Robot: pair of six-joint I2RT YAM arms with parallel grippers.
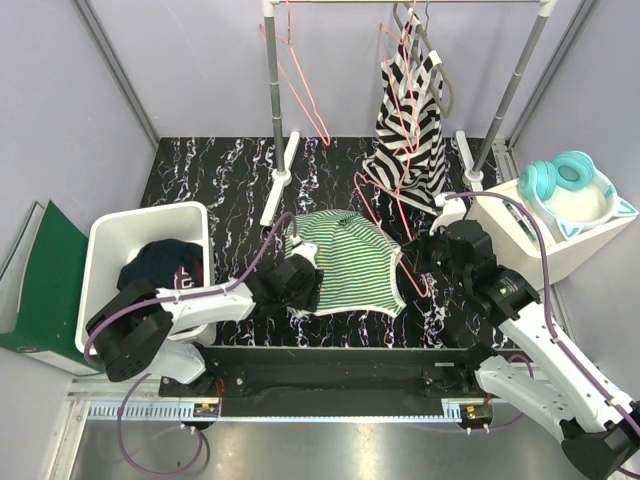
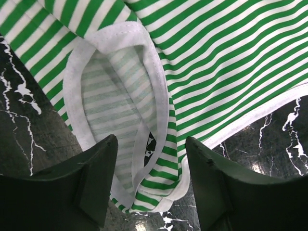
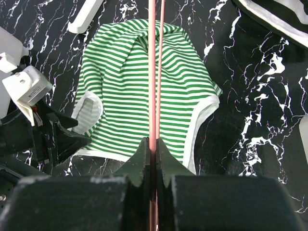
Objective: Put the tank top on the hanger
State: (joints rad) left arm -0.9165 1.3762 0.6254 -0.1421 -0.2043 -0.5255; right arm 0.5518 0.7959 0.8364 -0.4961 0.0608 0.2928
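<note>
The tank top (image 1: 350, 260), finely striped green and white with white trim, lies flat on the black marbled table (image 1: 200, 180). My left gripper (image 1: 305, 280) is at its left edge. In the left wrist view the gripper (image 2: 151, 144) is open, with the folded shoulder strap of the tank top (image 2: 159, 183) between its fingers. My right gripper (image 1: 420, 255) is shut on the thin pink hanger (image 1: 423, 282). In the right wrist view the hanger's wires (image 3: 153, 72) run from the closed gripper (image 3: 152, 142) out over the middle of the tank top (image 3: 120, 86).
A white bin (image 1: 105, 250) at the left holds a dark navy garment (image 1: 160, 265). A black-and-white striped garment (image 1: 410, 130) hangs on the rack behind, beside spare pink hangers (image 1: 295, 60). Teal headphones (image 1: 570, 190) sit on a white box at the right. The rack's white feet (image 1: 280, 180) rest on the table.
</note>
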